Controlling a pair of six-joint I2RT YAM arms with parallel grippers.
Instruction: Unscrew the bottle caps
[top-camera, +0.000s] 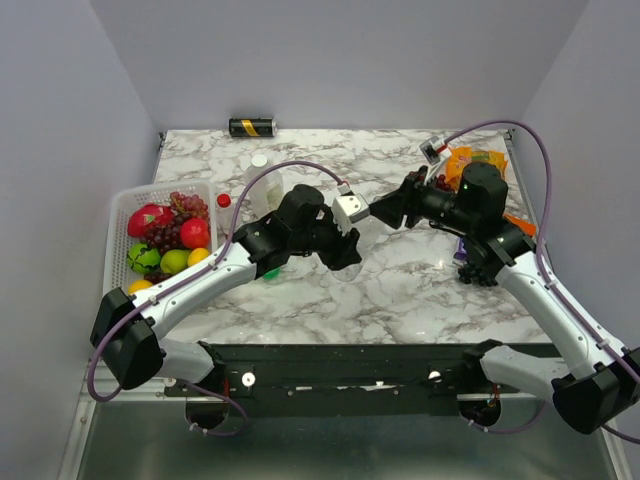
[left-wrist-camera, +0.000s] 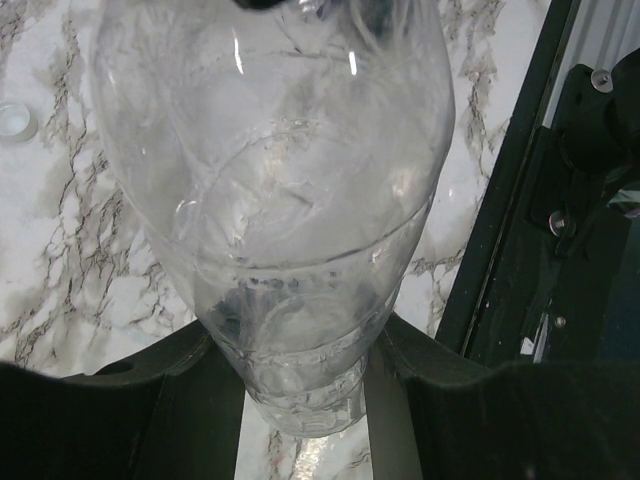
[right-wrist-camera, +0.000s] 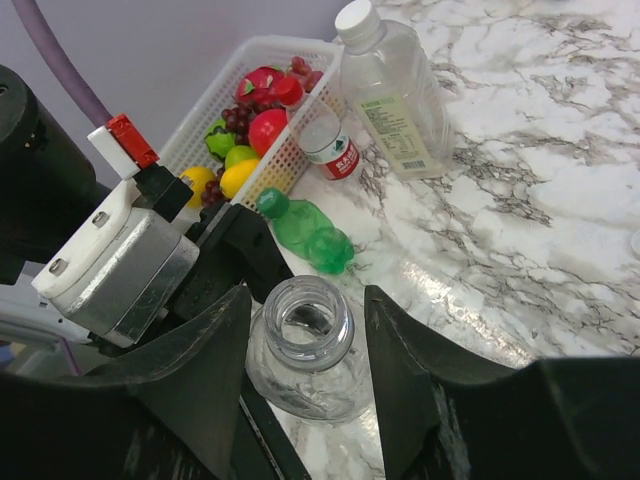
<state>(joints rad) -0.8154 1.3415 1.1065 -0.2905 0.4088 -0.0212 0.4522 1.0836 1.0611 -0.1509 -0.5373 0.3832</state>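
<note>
Marble top (top-camera: 420, 290): left fingers (left-wrist-camera: 150, 400) clamp bottle (left-wrist-camera: 270, 200); right fingers (right-wrist-camera: 200, 370) flank mouth.

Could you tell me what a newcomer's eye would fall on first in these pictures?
Over the marble table, the left claw grips a large clear bottle while the right claw straddles its open, capless neck. At the left edge sits a white basket of bright fruit, a small green bottle lying beside it.

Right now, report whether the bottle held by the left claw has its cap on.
Off: the bottle shows a bare open mouth.
</note>
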